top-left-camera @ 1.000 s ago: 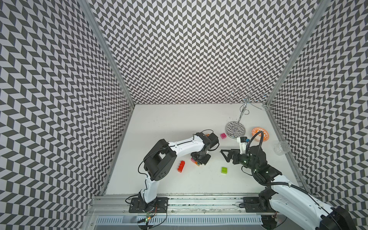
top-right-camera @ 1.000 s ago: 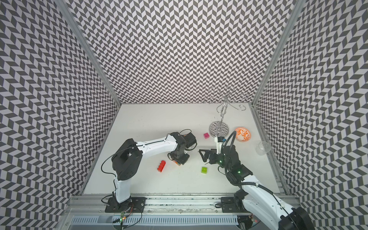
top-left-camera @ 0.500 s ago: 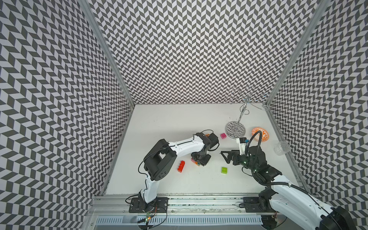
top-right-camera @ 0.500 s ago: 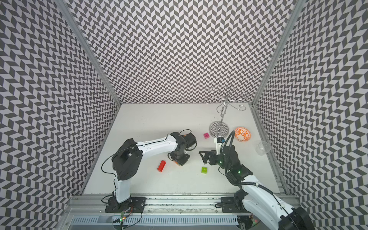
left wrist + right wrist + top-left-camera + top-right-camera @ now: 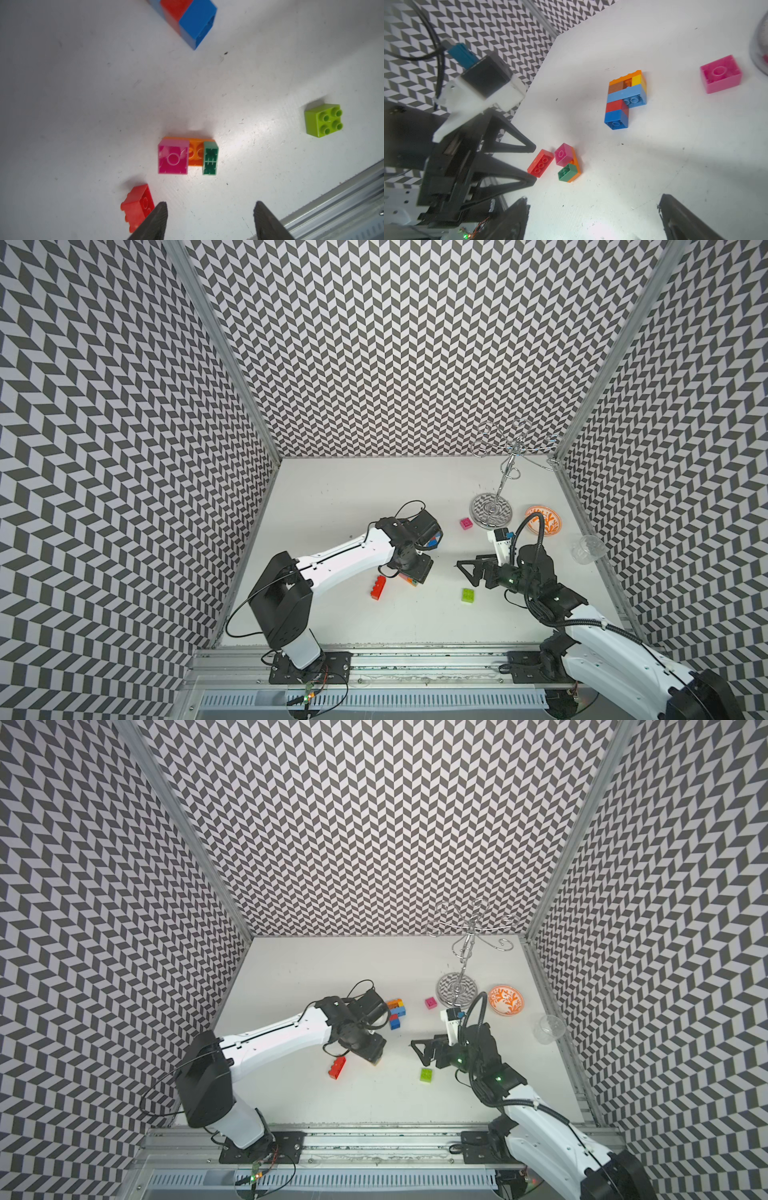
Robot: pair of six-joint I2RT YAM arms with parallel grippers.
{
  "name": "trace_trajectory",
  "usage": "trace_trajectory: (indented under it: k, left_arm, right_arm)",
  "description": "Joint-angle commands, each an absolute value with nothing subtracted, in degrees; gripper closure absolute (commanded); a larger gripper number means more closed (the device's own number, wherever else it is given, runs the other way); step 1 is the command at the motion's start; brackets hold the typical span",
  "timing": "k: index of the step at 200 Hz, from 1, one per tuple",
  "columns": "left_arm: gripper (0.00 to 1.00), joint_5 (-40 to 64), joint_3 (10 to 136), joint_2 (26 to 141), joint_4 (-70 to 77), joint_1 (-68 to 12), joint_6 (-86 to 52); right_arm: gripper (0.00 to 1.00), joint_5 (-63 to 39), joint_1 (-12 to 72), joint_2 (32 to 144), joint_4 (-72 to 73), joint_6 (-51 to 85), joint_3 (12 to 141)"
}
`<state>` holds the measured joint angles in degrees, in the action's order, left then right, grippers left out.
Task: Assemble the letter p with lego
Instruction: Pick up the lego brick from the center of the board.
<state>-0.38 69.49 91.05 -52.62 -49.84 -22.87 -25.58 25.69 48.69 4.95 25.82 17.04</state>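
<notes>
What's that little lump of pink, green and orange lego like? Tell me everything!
The lump is three plastic bricks stuck together: a square pink one and a narrower green one on a longer orange brick, a gap between them. Their hollow undersides show. It lies on the white table, near the red brick but apart. The left gripper has its jaws open, not touching it.

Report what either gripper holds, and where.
Nothing held: left gripper and right gripper have open, empty jaws; the pink-orange-green cluster lies free.
</notes>
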Motion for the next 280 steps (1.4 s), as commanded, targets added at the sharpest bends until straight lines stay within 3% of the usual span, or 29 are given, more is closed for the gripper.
trace_trajectory:
  k: [1,47,93,131,178,236,280]
  left_arm:
    - [0.31,-4.0,61.5,85.4,-47.4,-47.2,-29.0]
    - [0.33,-7.4,49.7,78.8,-40.6,-43.6,-34.6]
    - [0.36,-7.8,47.9,82.7,-37.1,-42.1,-35.0]
    - [0.47,-6.7,46.4,85.4,-34.1,-41.9,-34.8]
    - [0.77,-5.5,45.3,86.9,-32.6,-41.8,-35.2]
    - [0.85,-7.6,46.9,80.7,-35.7,-41.8,-37.5]
    - [0.86,-3.8,49.0,67.9,-29.9,-41.7,-45.8]
  right_arm:
    - [0.01,-32.4,25.9,50.1,9.1,24.2,16.7]
    - [0.04,-31.3,32.0,52.8,7.8,23.7,18.6]
    - [0.07,-29.0,34.6,52.9,7.3,24.8,18.7]
    - [0.1,-28.6,34.7,51.7,6.4,24.9,18.2]
    - [0.1,-29.5,35.0,52.5,6.7,24.8,18.2]
    - [0.06,-30.9,36.3,52.6,8.1,25.7,18.7]
    - [0.05,-24.7,43.9,53.6,11.6,28.7,22.3]
